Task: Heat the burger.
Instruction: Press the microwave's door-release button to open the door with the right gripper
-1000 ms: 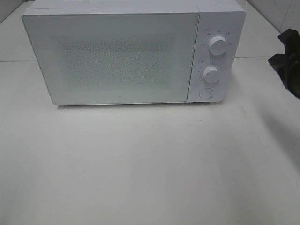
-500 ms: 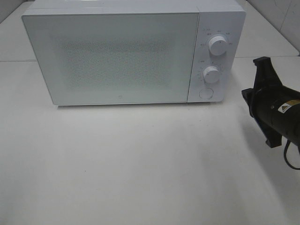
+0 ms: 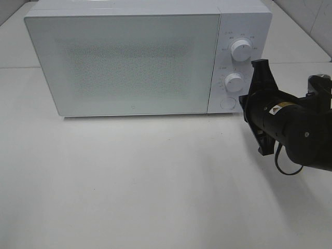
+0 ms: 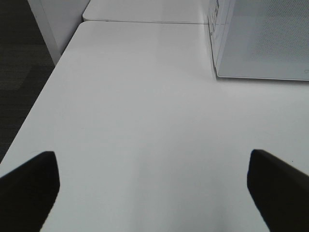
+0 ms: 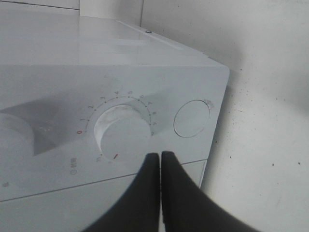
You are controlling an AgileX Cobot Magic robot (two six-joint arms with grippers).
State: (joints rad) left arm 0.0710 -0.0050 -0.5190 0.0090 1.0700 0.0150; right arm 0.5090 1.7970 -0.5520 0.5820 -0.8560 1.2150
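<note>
A white box-shaped microwave oven (image 3: pixel 148 57) stands on the plain white desk (image 3: pixel 155 181). Its wide door (image 3: pixel 122 65) is shut. The door's speckled window lets nothing through, and no view shows the burger, so we cannot tell where it is.

On the control panel at the oven's right end we see a white upper knob (image 3: pixel 241 50), a white lower knob (image 3: pixel 234 82) ringed with printed numbers, and under them a flat round button (image 3: pixel 227 102).

The black right arm (image 3: pixel 290 124) reaches in from the right side of the desk, with its front end just beside the lower part of that panel. In the right wrist view the right gripper (image 5: pixel 160 159) has its jaws clenched, the two dark fingers pressed flat together with nothing between them. Their tips point at the panel close to the lower knob (image 5: pixel 121 129), with the round button (image 5: pixel 191 118) just to one side. We cannot tell whether the tips touch the panel.

The left gripper (image 4: pixel 154 191) does not show in the high view. In its own wrist view its jaws are released and spread wide above bare desk, grasping nothing, with a corner of the oven well ahead of them.
</note>
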